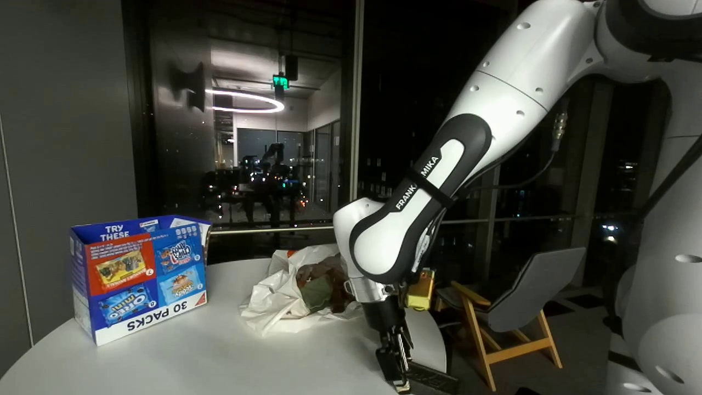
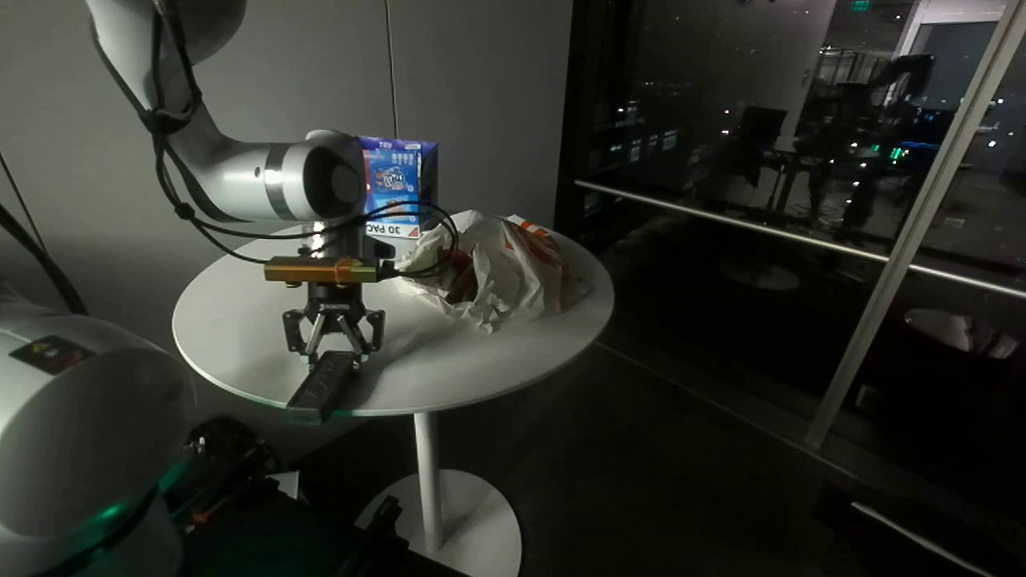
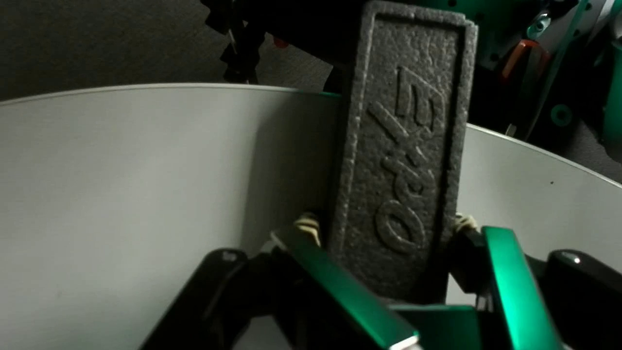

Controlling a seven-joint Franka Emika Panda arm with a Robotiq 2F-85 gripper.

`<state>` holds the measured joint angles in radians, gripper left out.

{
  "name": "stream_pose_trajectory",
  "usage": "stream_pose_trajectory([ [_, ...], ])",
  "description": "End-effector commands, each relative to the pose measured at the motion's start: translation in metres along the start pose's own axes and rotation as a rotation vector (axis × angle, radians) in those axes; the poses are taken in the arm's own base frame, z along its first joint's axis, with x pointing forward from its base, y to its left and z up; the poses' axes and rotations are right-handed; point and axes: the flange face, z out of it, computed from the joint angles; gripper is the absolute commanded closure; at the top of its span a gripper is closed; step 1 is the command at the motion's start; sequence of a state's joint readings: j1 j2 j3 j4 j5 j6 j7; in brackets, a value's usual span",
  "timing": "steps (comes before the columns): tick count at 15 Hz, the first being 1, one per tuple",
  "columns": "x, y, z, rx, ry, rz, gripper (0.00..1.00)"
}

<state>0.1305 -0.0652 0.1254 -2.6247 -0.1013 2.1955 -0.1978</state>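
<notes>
A dark grey block, like a board eraser with raised lettering that looks like "EXPO", fills the middle of the wrist view (image 3: pixel 403 136). It also shows in both exterior views (image 1: pixel 436 379) (image 2: pixel 321 393). My gripper (image 3: pixel 386 224) points down, with one fingertip pressed against each long side near the block's near end. It also shows low over the white round table in both exterior views (image 1: pixel 401 384) (image 2: pixel 334 363). The block's far end reaches past the table's edge. I cannot tell whether its underside touches the table.
The table (image 2: pixel 240 320) also bears a blue snack box (image 1: pixel 148 274) and a crumpled white bag (image 1: pixel 274 307) with brown and green contents. A chair (image 1: pixel 521 296) stands beyond the table. The robot's base (image 2: pixel 80 441) is close to the table edge.
</notes>
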Motion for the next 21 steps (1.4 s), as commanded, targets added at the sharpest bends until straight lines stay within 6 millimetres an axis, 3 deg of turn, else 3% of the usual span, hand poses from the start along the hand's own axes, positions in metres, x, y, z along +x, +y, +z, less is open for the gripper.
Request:
stream_pose_trajectory([
  [1,-0.008,-0.004,-0.002,-0.083,0.075,0.014,0.63],
  [8,-0.009,-0.046,-0.015,-0.390,0.176,-0.044,0.64],
  [11,-0.004,-0.063,-0.034,-0.547,0.221,-0.053,0.64],
  [13,0.006,-0.064,-0.053,-0.632,0.262,-0.028,0.64],
  [18,0.034,-0.044,-0.112,-0.738,0.331,0.056,0.64],
  [21,0.057,-0.032,-0.129,-0.814,0.357,0.051,0.64],
])
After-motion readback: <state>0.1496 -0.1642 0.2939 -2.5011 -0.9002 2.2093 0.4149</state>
